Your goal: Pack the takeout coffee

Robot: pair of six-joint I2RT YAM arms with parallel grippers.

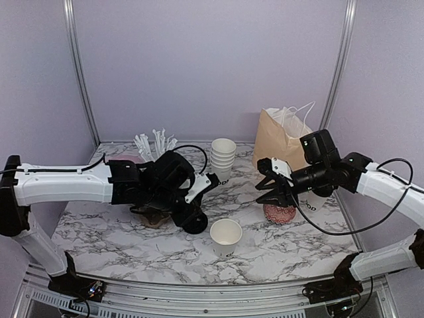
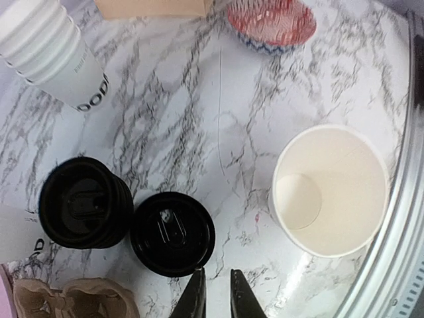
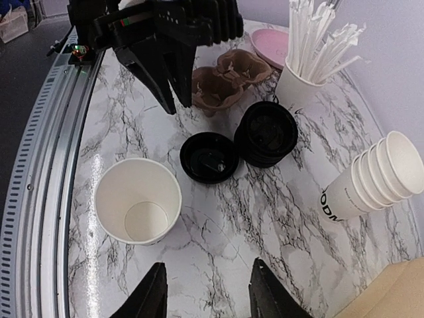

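Left wrist view: 1 open paper cup [image 2: 329, 191], upright, long axis vertical, mouth up, near the tabletop's [image 2: 199, 119] front edge. 1 loose black lid [image 2: 172, 233] flat beside a lid stack [image 2: 85, 203]. Left pincer [image 2: 216, 291] nearly clenched, grasping nothing, just beside the loose lid. Right pincer [image 3: 207, 291] part-open, empty. Risk: narrowed tips may skid the lid away, or a misaligned lid could tip the light cup.

Marble-patterned table [image 1: 132, 245]. Brown paper bag [image 1: 278, 136] stands at the rear right. Stack of lidless white cups [image 1: 223, 159] stands mid-rear. White cup of paper-wrapped straws [image 3: 299, 78] sits beside a pink plate [image 3: 273, 45]. Brown pulp cup carrier [image 3: 225, 79] lies nearby. Red patterned bowl [image 2: 271, 23] sits near the bag.
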